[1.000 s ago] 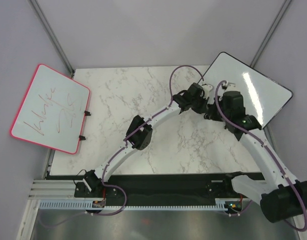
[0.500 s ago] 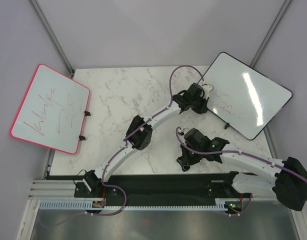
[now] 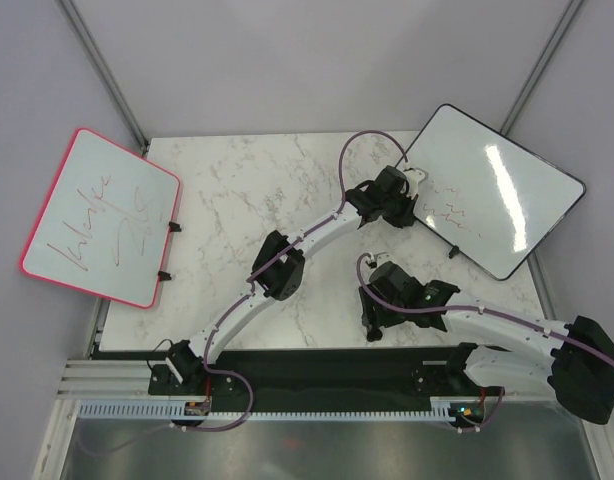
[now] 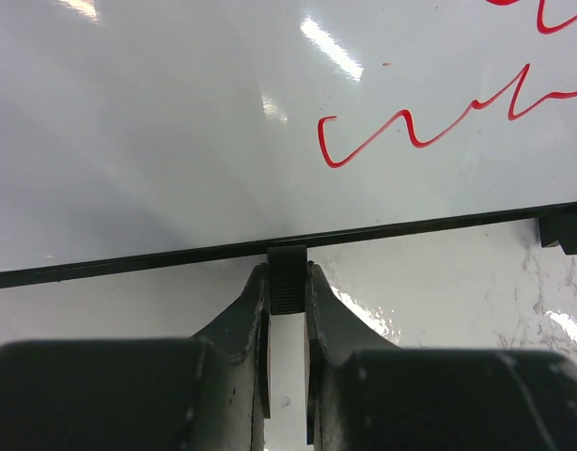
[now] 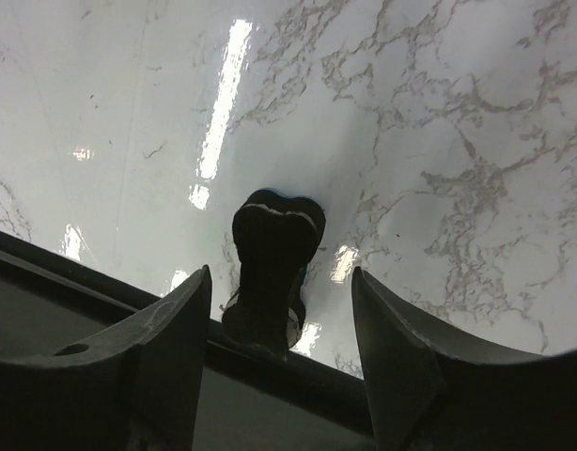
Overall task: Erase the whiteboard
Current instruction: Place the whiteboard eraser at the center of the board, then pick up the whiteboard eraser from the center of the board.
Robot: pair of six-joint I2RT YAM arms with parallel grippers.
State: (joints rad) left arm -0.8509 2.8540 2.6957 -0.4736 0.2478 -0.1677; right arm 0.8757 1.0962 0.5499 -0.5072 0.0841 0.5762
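The black-framed whiteboard (image 3: 502,190) lies tilted over the table's back right corner, with orange-red handwriting (image 3: 447,212) on its near-left part. My left gripper (image 3: 414,205) is at the board's left edge. In the left wrist view it (image 4: 288,282) is shut on a small black ribbed tab (image 4: 288,268) that sticks out from the whiteboard's frame (image 4: 129,263). My right gripper (image 3: 371,326) is low over the table's front edge and open. Between its spread fingers (image 5: 281,272) a small black eraser-like piece (image 5: 270,254) rests on the marble, free of both pads.
A pink-framed board (image 3: 102,215) with red scribbles overhangs the table's left edge. The marble table (image 3: 247,200) ends in a dark strip (image 5: 101,376) right under my right gripper. A second black foot (image 4: 563,230) sits on the whiteboard's frame, to the right of the tab.
My right arm swung from the whiteboard down to the table's front edge and its jaws opened, leaving the black piece on the table. The left arm has not moved.
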